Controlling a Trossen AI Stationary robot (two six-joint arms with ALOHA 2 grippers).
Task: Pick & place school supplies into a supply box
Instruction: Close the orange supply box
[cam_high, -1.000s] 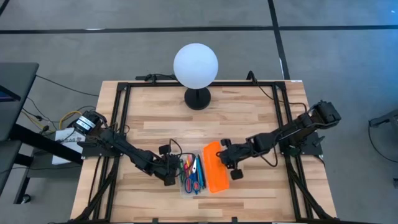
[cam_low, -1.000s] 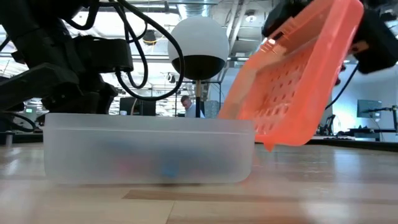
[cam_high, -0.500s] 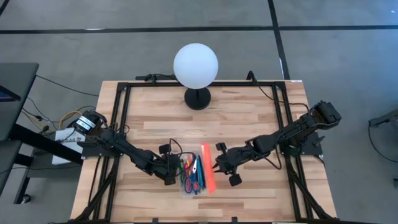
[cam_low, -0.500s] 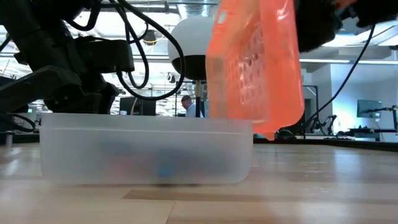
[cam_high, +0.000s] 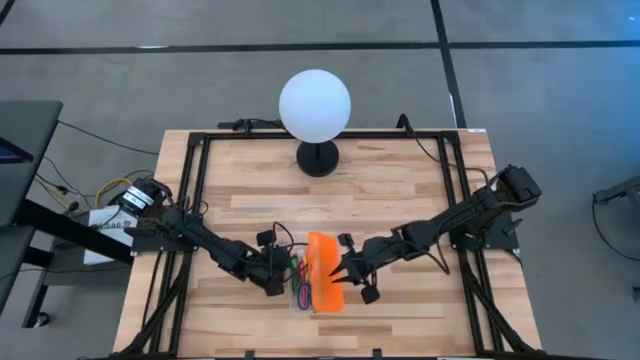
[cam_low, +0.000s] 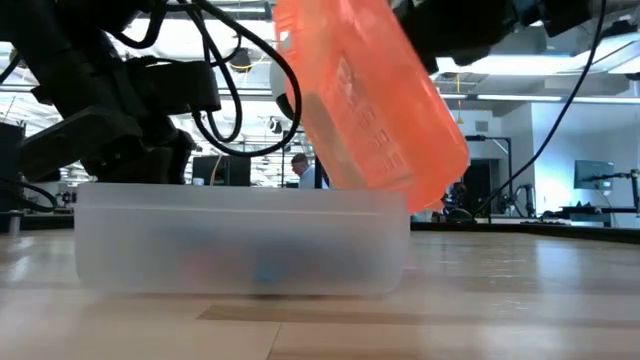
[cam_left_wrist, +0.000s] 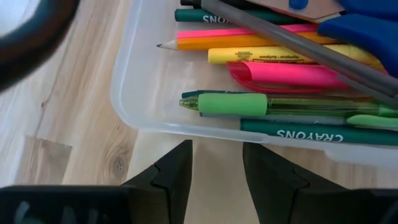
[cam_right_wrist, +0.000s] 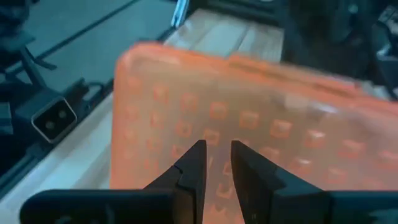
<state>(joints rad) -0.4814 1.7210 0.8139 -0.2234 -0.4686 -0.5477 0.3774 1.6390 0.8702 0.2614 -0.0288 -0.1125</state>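
With the school supplies (cam_left_wrist: 280, 74) already lying in the supply box (cam_high: 303, 298) at lower centre, the right gripper (cam_high: 338, 275) pinches the orange lid (cam_high: 322, 270), tilted over it (closing looks next); the left gripper (cam_left_wrist: 216, 163), spread, flanks the box wall.

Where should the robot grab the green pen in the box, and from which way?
Best at the fat green grip sleeve near the tip of the green pen. The pen lies flat in the clear box, close along its wall, so coming straight down from above with the fingers across the pen looks safest. From the side, the wall would probably block the fingers.
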